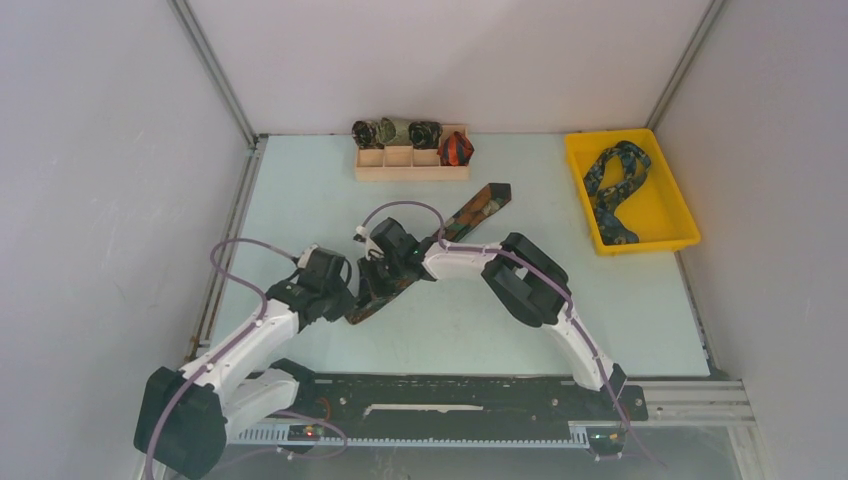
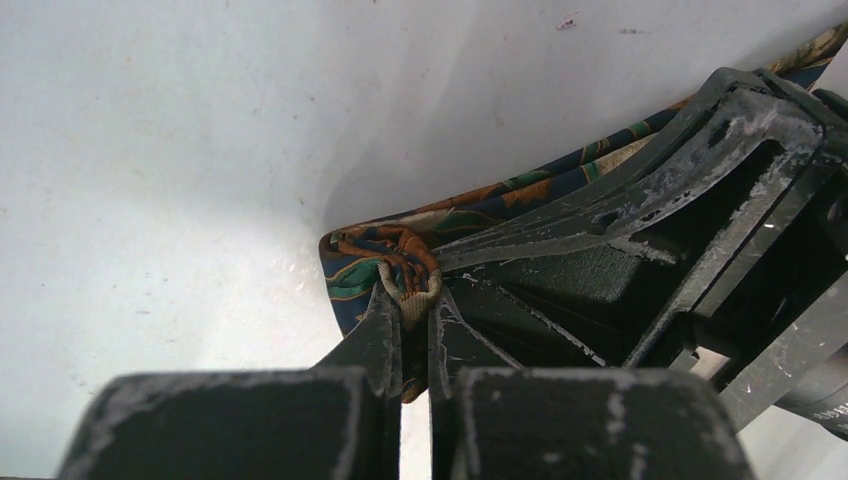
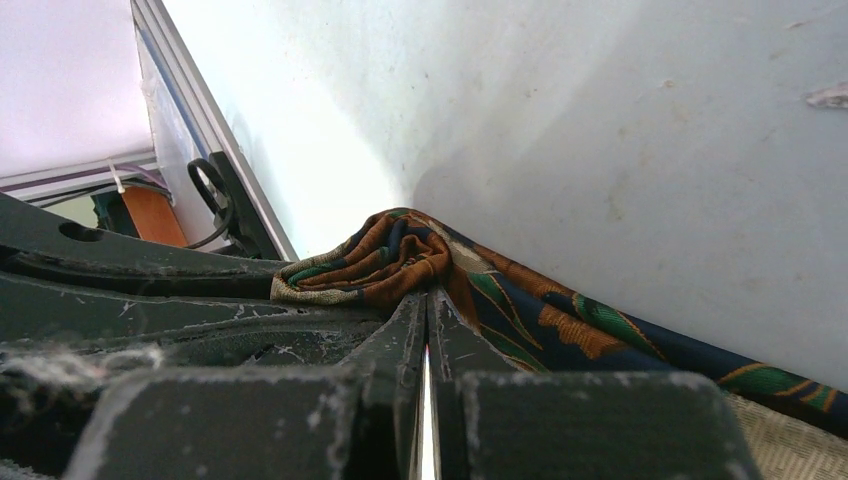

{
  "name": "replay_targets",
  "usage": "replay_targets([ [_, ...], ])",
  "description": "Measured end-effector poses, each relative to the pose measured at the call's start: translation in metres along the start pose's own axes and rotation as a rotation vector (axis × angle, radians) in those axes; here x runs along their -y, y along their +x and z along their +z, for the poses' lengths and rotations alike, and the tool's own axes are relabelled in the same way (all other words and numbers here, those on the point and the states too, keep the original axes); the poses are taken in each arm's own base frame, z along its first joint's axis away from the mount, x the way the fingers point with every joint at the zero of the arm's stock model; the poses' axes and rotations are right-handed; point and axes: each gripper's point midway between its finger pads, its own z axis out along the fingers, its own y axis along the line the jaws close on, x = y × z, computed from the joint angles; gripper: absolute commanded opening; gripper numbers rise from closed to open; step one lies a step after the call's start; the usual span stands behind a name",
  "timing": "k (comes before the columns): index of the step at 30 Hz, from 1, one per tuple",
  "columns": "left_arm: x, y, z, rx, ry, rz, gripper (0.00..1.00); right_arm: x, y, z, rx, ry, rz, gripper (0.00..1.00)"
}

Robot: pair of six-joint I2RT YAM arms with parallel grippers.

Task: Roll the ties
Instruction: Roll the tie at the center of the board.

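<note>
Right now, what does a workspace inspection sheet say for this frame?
Surface: pale green table.
Job's things: brown-orange-green tie lying diagonally on it; four rolled ties in the wooden tray; navy-teal tie loose in the yellow bin.
Clutter: nothing seen.
Grippers: left fingers and right fingers both shut on the brown-orange-green tie's near end.
Cables: purple cables along both arms.
Surroundings: white walls, metal frame.

The left hand (image 1: 352,296) and right hand (image 1: 386,268) meet on the brown tie (image 1: 481,207).
</note>
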Motion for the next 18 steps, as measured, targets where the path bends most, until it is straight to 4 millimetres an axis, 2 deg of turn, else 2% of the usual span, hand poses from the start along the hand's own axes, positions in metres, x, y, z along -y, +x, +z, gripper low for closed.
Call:
replay_targets([
  [13, 0.008, 0.000, 0.007, -0.025, -0.002, 0.011, 0.00, 0.013, 0.002, -0.005, 0.001, -0.009, 0.033, 0.04],
  [18, 0.008, 0.001, 0.009, -0.032, -0.003, 0.012, 0.00, 0.020, 0.007, -0.021, 0.007, 0.019, 0.035, 0.05],
])
